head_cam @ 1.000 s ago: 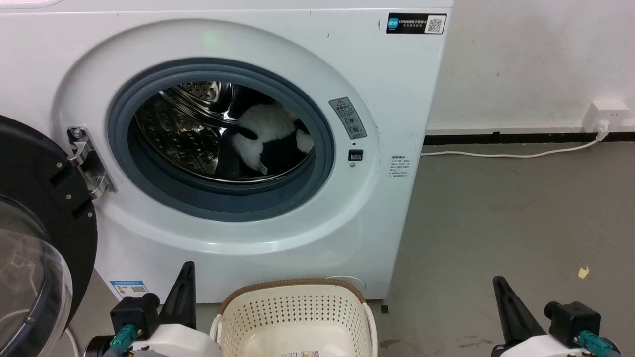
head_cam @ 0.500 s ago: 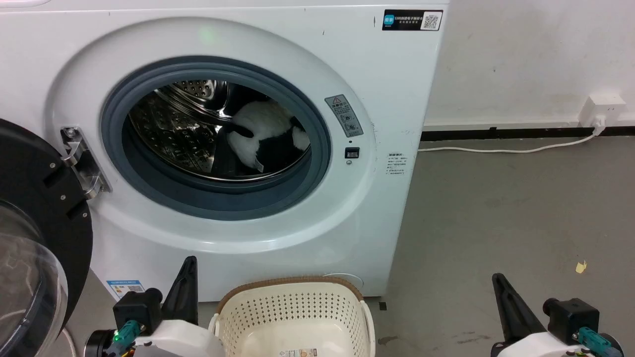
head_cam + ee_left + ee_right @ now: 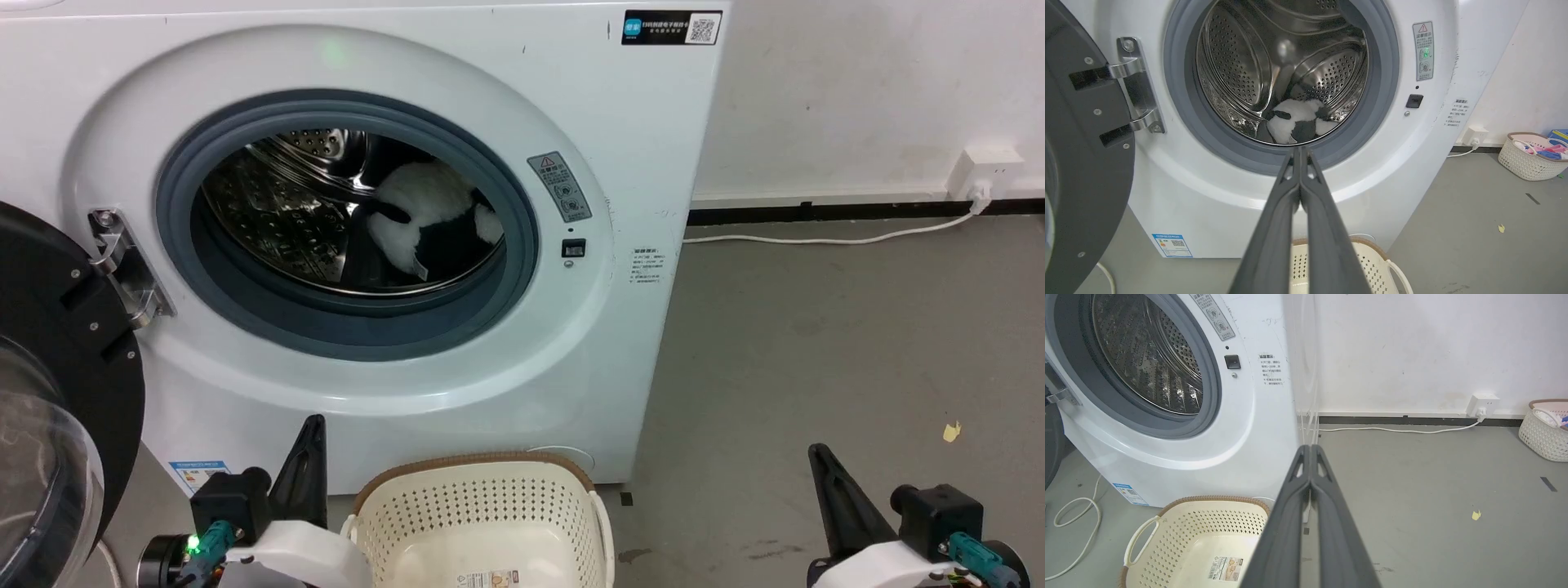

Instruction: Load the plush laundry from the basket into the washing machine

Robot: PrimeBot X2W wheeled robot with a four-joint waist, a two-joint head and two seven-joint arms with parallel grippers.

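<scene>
Plush laundry [image 3: 424, 216]: black-and-white soft toy lying inside the drum [image 3: 1237, 61], low and to the right in the head view, behind the lip of the gasket. It rests on the perforated steel, apart from both arms.
Washing machine [image 3: 620, 351]: white front-loader with its porthole open. A grey gasket [image 3: 343, 339] runs all round the opening.
Door [image 3: 57, 327]: black-framed glass, swung wide to the robot's left on its metal hinge [image 3: 1137, 87].
Basket [image 3: 482, 506]: cream, perforated, brown rim. It stands on the floor just in front of the machine, between the two arms. Its bottom shows bare, with a product label [image 3: 1227, 567] on it.
Left fingers [image 3: 1278, 228]: pressed fully together, tips meeting, holding nothing. They are in the air left of the basket and point at the porthole's lower rim.
Right fingers [image 3: 1286, 531]: also closed tight, with nothing between them. They are in the air right of the basket and point toward the machine's right front corner and the wall.
Floor [image 3: 816, 343]: grey, with a small yellow scrap [image 3: 1475, 515] lying to the right.
Wall socket [image 3: 1482, 404]: a white cable [image 3: 1396, 430] runs from it along the skirting toward the machine.
Second basket [image 3: 1529, 163]: by the wall at far right, with coloured cloth inside.
</scene>
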